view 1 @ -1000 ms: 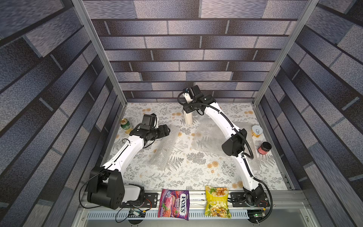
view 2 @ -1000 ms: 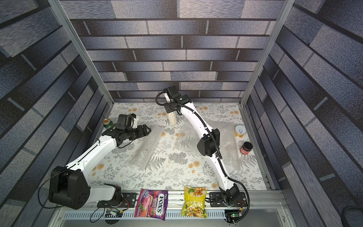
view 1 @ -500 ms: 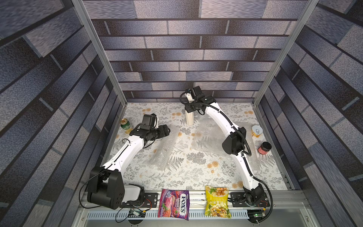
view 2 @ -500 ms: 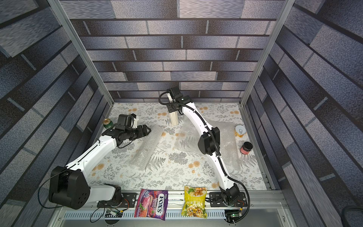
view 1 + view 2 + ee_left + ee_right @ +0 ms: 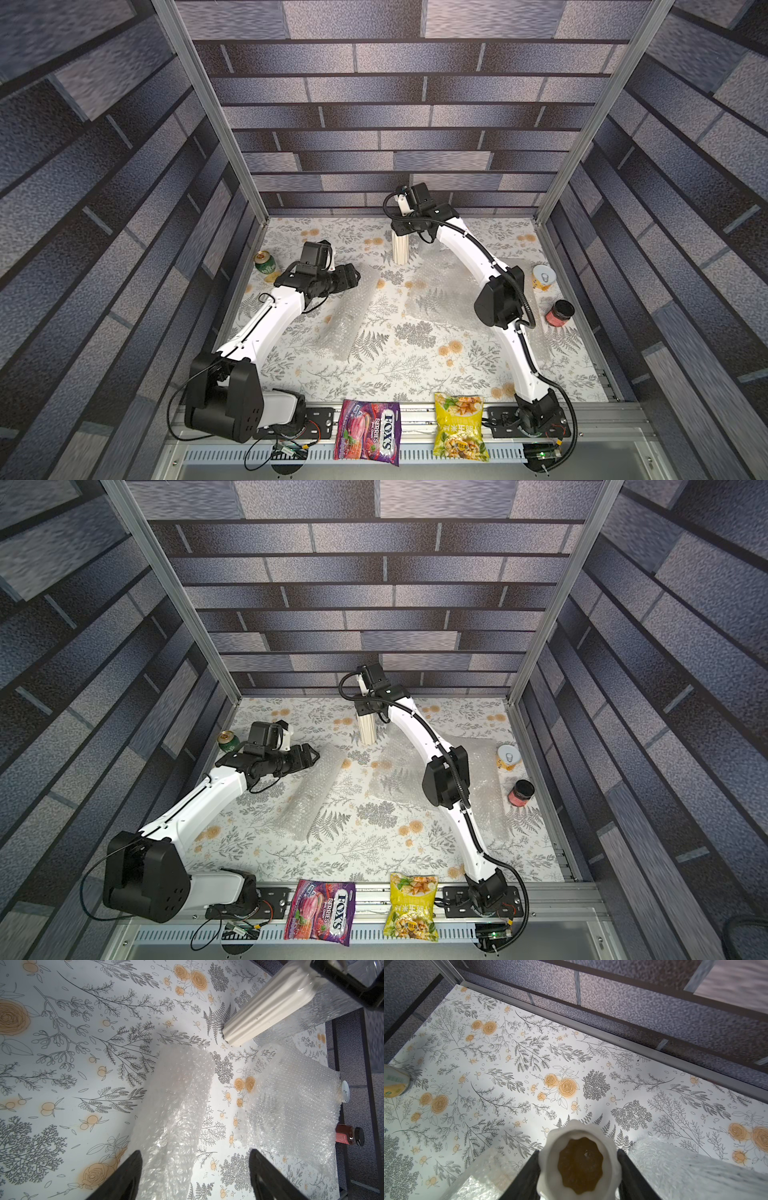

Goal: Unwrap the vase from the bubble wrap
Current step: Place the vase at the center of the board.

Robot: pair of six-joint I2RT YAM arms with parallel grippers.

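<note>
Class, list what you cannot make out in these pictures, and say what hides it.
Inside of the rolled translucent bubble wrap: left wrist view, its crinkled layers blur it.
Foot of the white ribbed ceramic vase: right wrist view, its own body hides it.
Label of the red jar with black lid: both top views, too small.

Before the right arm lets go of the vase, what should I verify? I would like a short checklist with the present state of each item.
1. The vase is free of wrap: ok, bare.
2. The right gripper holds the vase: ok, clamped on both sides of its rim.
3. The vase is upright: ok in both top views.
4. Its base rests on the table: cannot tell.
5. The left gripper is empty: ok, open at the bubble wrap roll, not gripping it.
</note>
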